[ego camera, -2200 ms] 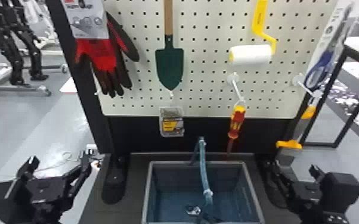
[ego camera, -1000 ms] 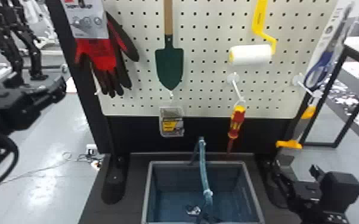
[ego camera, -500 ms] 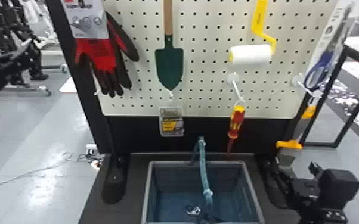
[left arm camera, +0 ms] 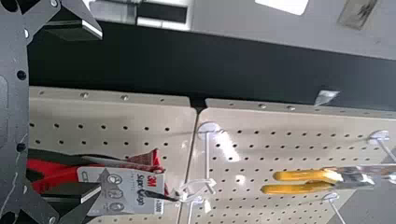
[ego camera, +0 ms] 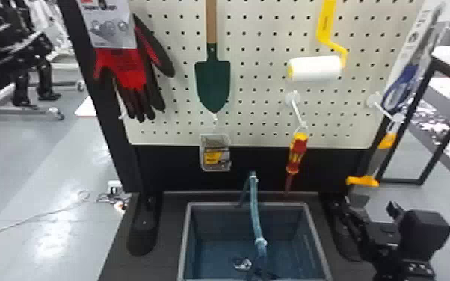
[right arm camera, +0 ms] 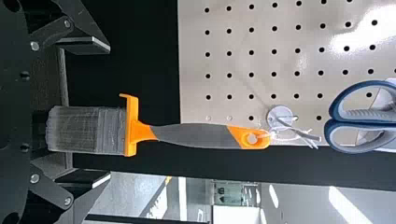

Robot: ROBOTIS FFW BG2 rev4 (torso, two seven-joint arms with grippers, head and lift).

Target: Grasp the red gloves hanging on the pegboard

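Observation:
The red gloves [ego camera: 130,73], with black fingertips and a grey card label, hang at the upper left of the white pegboard [ego camera: 258,93]. My left arm [ego camera: 9,45] is raised at the far upper left, left of the gloves and apart from them. In the left wrist view, the left gripper [left arm camera: 99,114] is open and faces the pegboard. The red gloves [left arm camera: 51,170] and their label [left arm camera: 122,190] lie near its one finger, untouched. My right gripper [ego camera: 362,229] sits low at the bottom right. In its wrist view the right gripper [right arm camera: 109,112] is open.
On the pegboard also hang a green trowel [ego camera: 212,80], a paint roller [ego camera: 313,67], a screw box [ego camera: 215,152], a red-yellow screwdriver [ego camera: 296,151], blue scissors [right arm camera: 362,116] and an orange-grey brush [right arm camera: 140,130]. A grey bin [ego camera: 188,231] stands below with a blue tool inside.
My left arm has risen from the bottom left corner to the upper left, beside the gloves. The right arm has stayed low at the bottom right.

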